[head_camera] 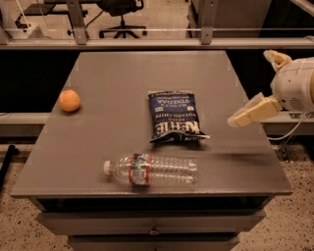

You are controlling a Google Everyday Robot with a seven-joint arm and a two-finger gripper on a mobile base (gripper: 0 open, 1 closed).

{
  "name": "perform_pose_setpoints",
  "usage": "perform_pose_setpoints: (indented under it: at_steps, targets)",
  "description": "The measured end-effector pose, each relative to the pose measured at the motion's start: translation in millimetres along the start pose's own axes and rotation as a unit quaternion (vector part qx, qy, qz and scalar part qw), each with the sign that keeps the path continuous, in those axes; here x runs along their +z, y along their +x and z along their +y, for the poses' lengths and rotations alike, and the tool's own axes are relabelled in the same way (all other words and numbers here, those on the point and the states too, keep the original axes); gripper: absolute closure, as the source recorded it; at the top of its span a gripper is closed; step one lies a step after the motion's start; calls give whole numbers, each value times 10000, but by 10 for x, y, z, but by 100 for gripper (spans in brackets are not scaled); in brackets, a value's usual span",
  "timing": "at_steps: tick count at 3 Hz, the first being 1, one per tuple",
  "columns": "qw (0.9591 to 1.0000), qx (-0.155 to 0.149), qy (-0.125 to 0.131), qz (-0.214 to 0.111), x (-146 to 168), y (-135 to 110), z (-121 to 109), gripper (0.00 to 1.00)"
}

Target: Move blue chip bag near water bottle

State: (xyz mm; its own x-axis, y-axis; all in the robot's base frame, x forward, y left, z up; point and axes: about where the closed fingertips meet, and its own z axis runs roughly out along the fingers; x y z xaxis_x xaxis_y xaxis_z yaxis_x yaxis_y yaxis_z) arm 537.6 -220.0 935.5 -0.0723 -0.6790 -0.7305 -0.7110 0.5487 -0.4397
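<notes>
The blue chip bag (175,117) lies flat on the grey table (113,78), a little right of the middle. The water bottle (152,170) lies on its side just in front of the bag, near the table's front edge, with its white cap pointing left. A narrow gap separates bag and bottle. My gripper (249,87) hovers at the table's right edge, to the right of the bag and apart from it. Its fingers are spread wide and hold nothing.
An orange (69,100) sits near the table's left edge. A drawer front (152,223) runs below the table's front edge. A rail (147,43) and an office chair (120,14) stand behind the table.
</notes>
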Motion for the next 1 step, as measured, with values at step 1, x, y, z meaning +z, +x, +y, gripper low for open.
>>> perform_pose_setpoints:
  at_steps: [1]
  targets:
    - [9989,-19,448,-111,-15,-77,-227,0]
